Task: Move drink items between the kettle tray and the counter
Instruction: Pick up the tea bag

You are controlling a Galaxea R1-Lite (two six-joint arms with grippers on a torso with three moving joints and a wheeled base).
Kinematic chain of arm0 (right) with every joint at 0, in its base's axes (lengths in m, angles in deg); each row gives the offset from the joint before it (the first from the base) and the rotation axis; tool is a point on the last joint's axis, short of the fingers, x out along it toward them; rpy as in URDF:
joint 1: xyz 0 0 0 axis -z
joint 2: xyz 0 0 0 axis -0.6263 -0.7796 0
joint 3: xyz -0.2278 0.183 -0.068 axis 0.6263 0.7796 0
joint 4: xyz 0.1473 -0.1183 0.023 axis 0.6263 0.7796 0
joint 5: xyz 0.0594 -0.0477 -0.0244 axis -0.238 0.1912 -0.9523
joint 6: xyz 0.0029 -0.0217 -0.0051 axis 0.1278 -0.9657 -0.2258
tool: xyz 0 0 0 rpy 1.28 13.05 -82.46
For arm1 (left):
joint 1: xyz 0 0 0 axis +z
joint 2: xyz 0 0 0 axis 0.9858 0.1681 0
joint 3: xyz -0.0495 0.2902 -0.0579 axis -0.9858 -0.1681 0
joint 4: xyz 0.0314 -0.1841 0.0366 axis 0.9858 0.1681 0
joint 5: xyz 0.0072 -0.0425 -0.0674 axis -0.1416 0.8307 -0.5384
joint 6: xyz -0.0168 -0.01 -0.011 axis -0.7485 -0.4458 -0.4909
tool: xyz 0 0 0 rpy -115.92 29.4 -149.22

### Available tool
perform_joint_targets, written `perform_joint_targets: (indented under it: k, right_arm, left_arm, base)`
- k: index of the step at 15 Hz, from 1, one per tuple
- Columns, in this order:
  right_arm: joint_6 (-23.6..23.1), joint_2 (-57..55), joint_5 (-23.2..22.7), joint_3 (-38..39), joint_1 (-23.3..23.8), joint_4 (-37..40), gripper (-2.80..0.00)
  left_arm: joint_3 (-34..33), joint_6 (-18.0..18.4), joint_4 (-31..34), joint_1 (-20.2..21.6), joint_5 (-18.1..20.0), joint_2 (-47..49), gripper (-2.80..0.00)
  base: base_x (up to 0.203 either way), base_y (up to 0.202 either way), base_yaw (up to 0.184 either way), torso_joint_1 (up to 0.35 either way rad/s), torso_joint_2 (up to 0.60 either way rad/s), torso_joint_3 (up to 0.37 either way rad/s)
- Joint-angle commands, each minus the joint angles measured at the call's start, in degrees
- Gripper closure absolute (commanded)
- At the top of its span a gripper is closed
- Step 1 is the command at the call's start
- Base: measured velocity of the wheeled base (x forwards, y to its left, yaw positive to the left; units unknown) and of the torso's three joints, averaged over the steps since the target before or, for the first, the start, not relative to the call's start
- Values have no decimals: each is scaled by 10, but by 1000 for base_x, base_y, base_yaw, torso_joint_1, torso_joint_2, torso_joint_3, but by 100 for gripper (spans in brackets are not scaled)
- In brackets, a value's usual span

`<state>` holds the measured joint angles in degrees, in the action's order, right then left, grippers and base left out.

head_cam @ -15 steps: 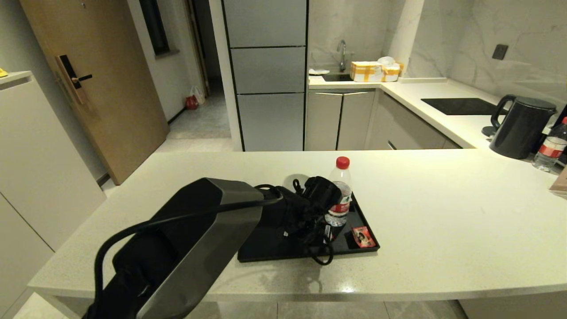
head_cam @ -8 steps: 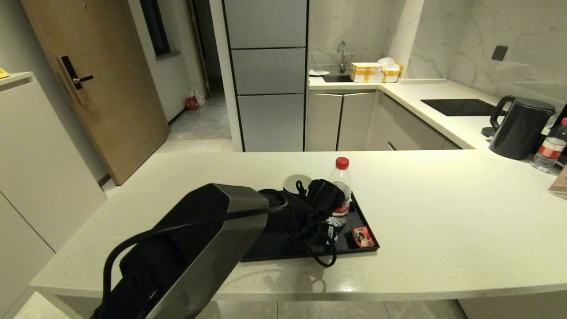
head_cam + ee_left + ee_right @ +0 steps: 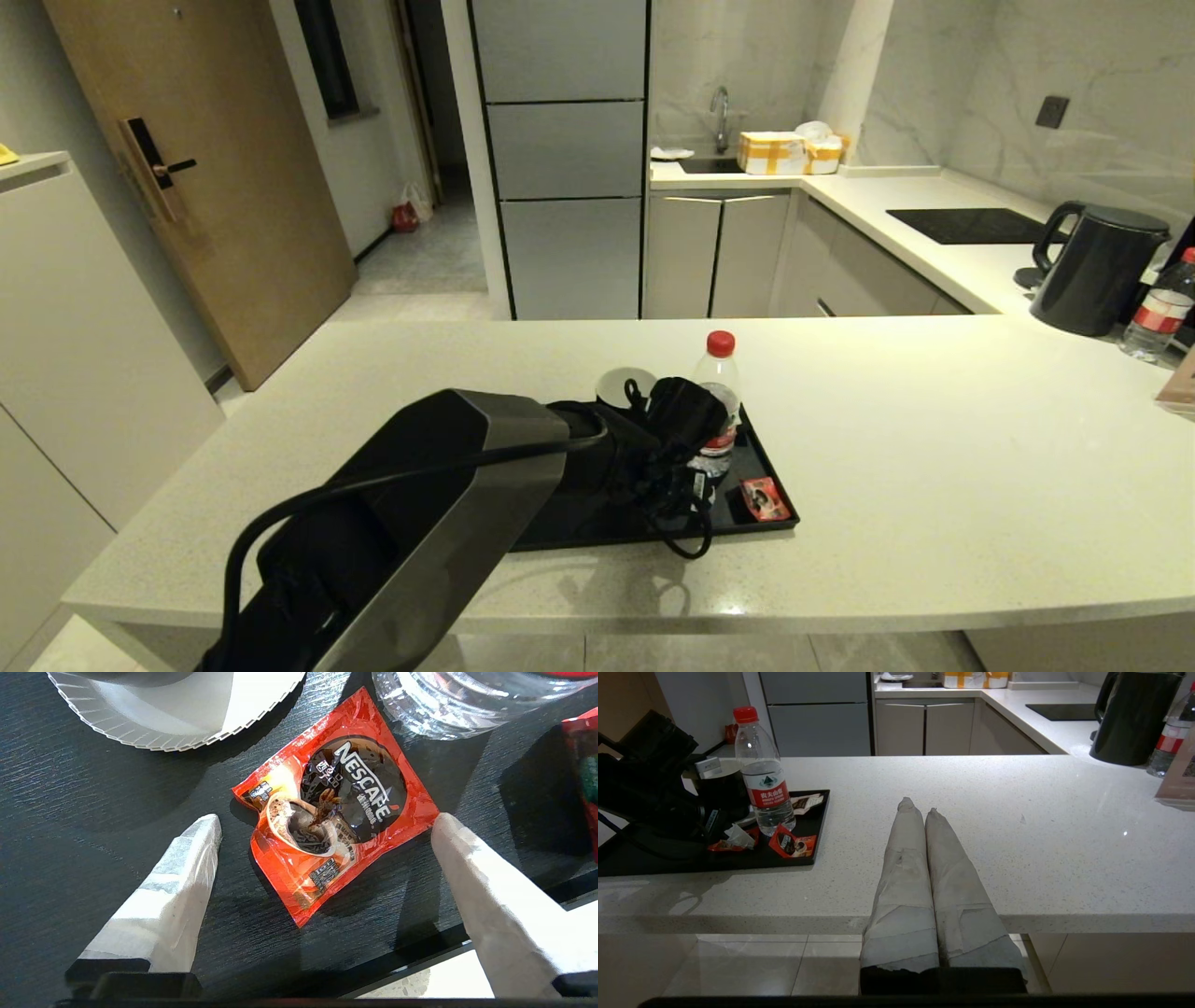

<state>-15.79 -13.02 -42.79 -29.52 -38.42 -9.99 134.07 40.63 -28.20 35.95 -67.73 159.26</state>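
Observation:
A red Nescafe sachet lies flat on the black kettle tray. My left gripper is open just above it, one white fingertip on each side and neither touching it. In the head view the wrist hides that sachet. The water bottle, clear with a red cap, stands on the tray right behind the wrist. A second red sachet lies in the tray's front right corner. My right gripper is shut and empty, parked at the near edge of the counter.
A black mug stands on a white fluted paper mat on the tray. Another sachet lies at the tray's far right. At the far right of the counter stand a black kettle and a second bottle, with the hob behind.
My left arm has shifted slightly right and down over the tray, uncovering slightly more of the mug behind it. It has barely moved in the last half second. Bottle and sachets have stayed put.

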Motion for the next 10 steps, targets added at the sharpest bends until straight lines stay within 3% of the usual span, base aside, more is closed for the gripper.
perform_joint_targets:
  k: [1,4,5,7,10]
  right_arm:
    - [0,-1,0,23,0,-1,0]
    - [0,-1,0,23,0,-1,0]
    - [0,-1,0,23,0,-1,0]
    - [0,-1,0,23,0,-1,0]
    - [0,-1,0,23,0,-1,0]
  left_arm:
    - [0,-2,2,0,-1,3,-280]
    - [0,-2,2,0,-1,3,-280]
    - [-1,-3,-15,-4,-18,1,-280]
    - [-2,-14,-73,-15,-112,-7,-280]
    - [-2,-15,-75,-16,-114,-7,-280]
  base:
    - [0,0,0,0,0,0]
    - [0,0,0,0,0,0]
    - [0,0,0,0,0,0]
    - [0,0,0,0,0,0]
    - [0,0,0,0,0,0]
